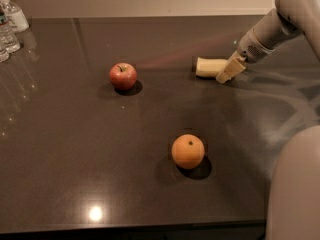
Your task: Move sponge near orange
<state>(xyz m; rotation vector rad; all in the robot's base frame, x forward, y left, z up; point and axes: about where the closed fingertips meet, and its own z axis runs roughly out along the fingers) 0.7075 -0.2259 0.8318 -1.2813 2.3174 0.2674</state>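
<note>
The pale cream sponge (209,66) lies on the dark table (75,174) at the back right. My gripper (229,71) reaches down from the right and sits at the sponge's right end, touching or overlapping it. The orange (188,151) sits alone at the front centre, well in front of the sponge and a little to its left.
A red apple (123,76) sits at the back left of centre. Clear water bottles (10,24) stand at the far left corner. My arm (272,29) crosses the upper right. A part of my body (295,184) fills the lower right corner, at the table's front edge.
</note>
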